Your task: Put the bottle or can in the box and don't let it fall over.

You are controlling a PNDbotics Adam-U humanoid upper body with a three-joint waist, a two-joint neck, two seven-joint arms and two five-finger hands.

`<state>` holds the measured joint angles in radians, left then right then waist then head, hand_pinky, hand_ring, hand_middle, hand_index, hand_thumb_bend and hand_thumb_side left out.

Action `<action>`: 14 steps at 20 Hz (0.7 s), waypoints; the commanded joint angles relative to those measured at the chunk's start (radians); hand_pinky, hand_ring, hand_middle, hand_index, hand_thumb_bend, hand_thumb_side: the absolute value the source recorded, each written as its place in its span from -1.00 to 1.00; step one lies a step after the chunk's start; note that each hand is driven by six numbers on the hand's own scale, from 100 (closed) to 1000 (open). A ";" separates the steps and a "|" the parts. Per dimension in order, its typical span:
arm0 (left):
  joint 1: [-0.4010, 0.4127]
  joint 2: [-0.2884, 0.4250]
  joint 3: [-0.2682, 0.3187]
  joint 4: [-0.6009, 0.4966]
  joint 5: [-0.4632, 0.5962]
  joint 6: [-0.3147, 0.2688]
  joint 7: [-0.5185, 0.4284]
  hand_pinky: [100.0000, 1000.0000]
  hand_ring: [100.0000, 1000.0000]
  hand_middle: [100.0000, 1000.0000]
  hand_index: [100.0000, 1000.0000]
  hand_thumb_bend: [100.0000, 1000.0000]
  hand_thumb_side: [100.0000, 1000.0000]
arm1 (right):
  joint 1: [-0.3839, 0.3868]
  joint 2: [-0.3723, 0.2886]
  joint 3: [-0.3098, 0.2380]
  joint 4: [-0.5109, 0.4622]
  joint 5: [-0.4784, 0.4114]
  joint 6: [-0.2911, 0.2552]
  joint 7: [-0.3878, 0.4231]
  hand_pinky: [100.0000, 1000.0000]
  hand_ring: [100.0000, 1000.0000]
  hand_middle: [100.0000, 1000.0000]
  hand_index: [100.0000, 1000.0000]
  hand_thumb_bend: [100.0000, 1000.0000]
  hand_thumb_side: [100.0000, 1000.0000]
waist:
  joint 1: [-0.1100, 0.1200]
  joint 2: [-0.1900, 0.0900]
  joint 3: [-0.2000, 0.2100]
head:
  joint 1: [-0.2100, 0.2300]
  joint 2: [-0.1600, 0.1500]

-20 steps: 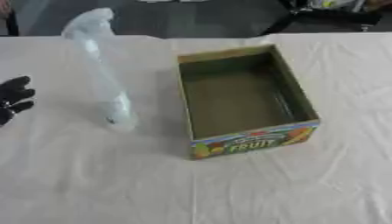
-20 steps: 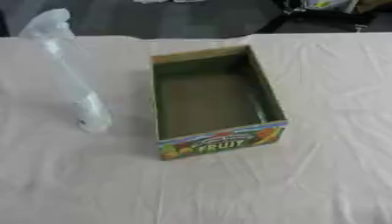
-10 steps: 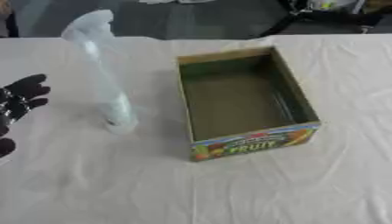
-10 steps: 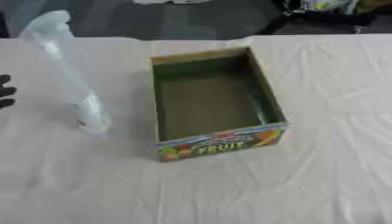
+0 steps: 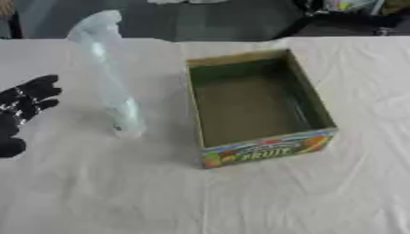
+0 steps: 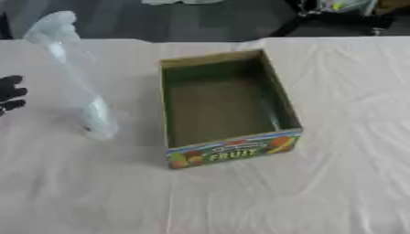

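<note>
Now the left hand (image 5: 22, 109) hangs at the left edge of the table (image 5: 96, 192), fingers spread and holding nothing, a short way from the bottle (image 5: 112, 87) and not touching it. That bottle stands upright just left of the box (image 5: 256, 109), tall, thin and clear (probably light and quick to tip, its smooth plastic likely slippery). Taking it low to mid body, rather than near the wide top, should keep it steady. No right hand shows
</note>
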<state>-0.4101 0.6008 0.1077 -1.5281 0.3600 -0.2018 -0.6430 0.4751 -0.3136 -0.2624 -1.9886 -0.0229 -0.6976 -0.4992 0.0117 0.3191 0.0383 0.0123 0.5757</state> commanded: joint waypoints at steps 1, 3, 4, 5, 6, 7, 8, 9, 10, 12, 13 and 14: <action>-0.023 0.036 0.000 0.001 -0.004 0.002 -0.010 1.00 1.00 1.00 0.84 0.48 -0.20 | 0.001 -0.017 -0.001 -0.011 -0.001 -0.011 -0.006 0.95 1.00 1.00 0.92 -1.00 -0.14 | 0.000 -0.017 -0.001 | 0.006 -0.014; -0.032 0.035 -0.005 0.006 -0.005 0.004 -0.017 1.00 1.00 1.00 0.85 0.48 -0.20 | 0.000 -0.017 0.000 -0.011 -0.002 -0.011 -0.004 0.95 1.00 1.00 0.92 -1.00 -0.14 | 0.000 -0.016 -0.002 | 0.007 -0.016; -0.037 0.035 -0.007 0.008 -0.005 0.004 -0.020 1.00 1.00 1.00 0.85 0.48 -0.19 | 0.000 -0.017 0.001 -0.011 -0.002 -0.010 -0.003 0.95 1.00 1.00 0.92 -1.00 -0.14 | -0.001 -0.016 -0.002 | 0.007 -0.016; -0.041 0.034 -0.009 0.009 -0.005 0.005 -0.023 1.00 1.00 1.00 0.86 0.49 -0.19 | 0.000 -0.017 0.001 -0.011 -0.002 -0.011 -0.002 0.95 1.00 1.00 0.92 -1.00 -0.14 | -0.001 -0.015 -0.002 | 0.008 -0.017; -0.045 0.034 -0.012 0.011 -0.005 0.005 -0.026 1.00 1.00 1.00 0.86 0.49 -0.19 | -0.001 -0.017 0.001 -0.011 -0.002 -0.011 -0.002 0.95 1.00 1.00 0.92 -1.00 -0.14 | -0.001 -0.015 -0.003 | 0.008 -0.018; -0.049 0.033 -0.014 0.013 -0.006 0.006 -0.029 1.00 1.00 1.00 0.86 0.49 -0.19 | -0.001 -0.017 0.002 -0.011 -0.001 -0.011 -0.001 0.95 1.00 1.00 0.92 -1.00 -0.15 | -0.001 -0.014 -0.003 | 0.008 -0.018; -0.053 0.032 -0.017 0.015 -0.007 0.008 -0.033 1.00 1.00 1.00 0.86 0.49 -0.19 | -0.002 -0.016 0.002 -0.011 -0.001 -0.011 -0.001 0.95 1.00 1.00 0.92 -1.00 -0.15 | -0.002 -0.014 -0.004 | 0.007 -0.019; -0.057 0.031 -0.019 0.017 -0.008 0.009 -0.036 1.00 1.00 1.00 0.86 0.42 -0.18 | -0.002 -0.016 0.002 -0.011 -0.001 -0.011 0.000 0.95 1.00 1.00 0.92 -1.00 -0.20 | -0.002 -0.014 -0.004 | 0.007 -0.019; -0.062 0.029 -0.022 0.019 -0.009 0.011 -0.039 1.00 1.00 1.00 0.86 0.50 -0.18 | -0.003 -0.016 0.003 -0.011 -0.001 -0.010 0.000 0.95 1.00 1.00 0.92 -1.00 -0.15 | -0.002 -0.013 -0.004 | 0.008 -0.020; -0.075 0.026 -0.027 0.024 -0.010 0.015 -0.043 1.00 1.00 1.00 0.86 0.51 -0.18 | -0.005 -0.016 0.005 -0.011 0.000 -0.008 0.003 0.95 1.00 1.00 0.92 -1.00 -0.15 | -0.001 -0.012 -0.005 | 0.009 -0.021; -0.081 0.026 -0.029 0.027 -0.010 0.017 -0.043 1.00 1.00 1.00 0.85 0.51 -0.18 | -0.005 -0.016 0.006 -0.011 0.000 -0.007 0.004 0.95 1.00 1.00 0.92 -1.00 -0.15 | -0.001 -0.012 -0.006 | 0.009 -0.022; -0.087 0.025 -0.030 0.030 -0.010 0.019 -0.042 1.00 1.00 1.00 0.84 0.52 -0.18 | -0.006 -0.016 0.007 -0.011 0.001 -0.006 0.005 0.95 1.00 1.00 0.92 -1.00 -0.16 | -0.001 -0.011 -0.006 | 0.010 -0.023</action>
<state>-0.4816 0.5999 0.0752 -1.4913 0.3515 -0.1852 -0.6827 0.4671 -0.3136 -0.2516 -1.9886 -0.0229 -0.6949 -0.4919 0.0099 0.3195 0.0324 0.0191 0.5674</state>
